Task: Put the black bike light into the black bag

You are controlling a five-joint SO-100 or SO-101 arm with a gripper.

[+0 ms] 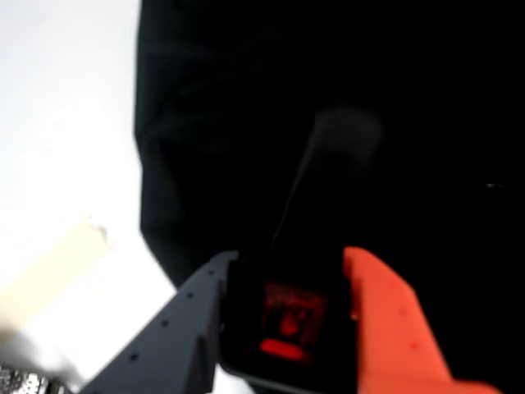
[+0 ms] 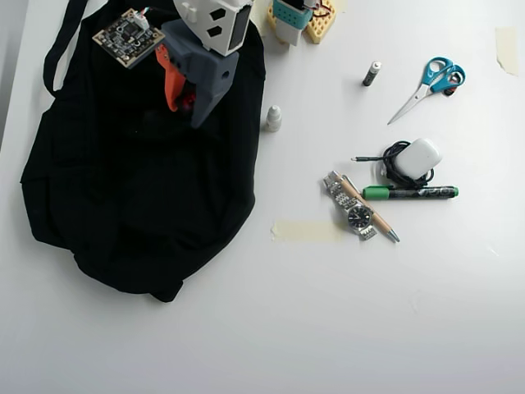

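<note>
The black bike light, its red lens glowing, sits clamped between my gripper's grey finger and orange finger in the wrist view. Behind it the black bag fills most of that view as dark, blurred fabric. In the overhead view the gripper hangs over the upper middle of the big black bag, and the bike light shows only as a small dark shape with a red tint between the fingers. The bag's strap runs up at the left.
To the right of the bag on the white table lie a small white bottle, a strip of tape, a wristwatch, a pen, a green marker, a white charger with cable, scissors and a small dark cylinder.
</note>
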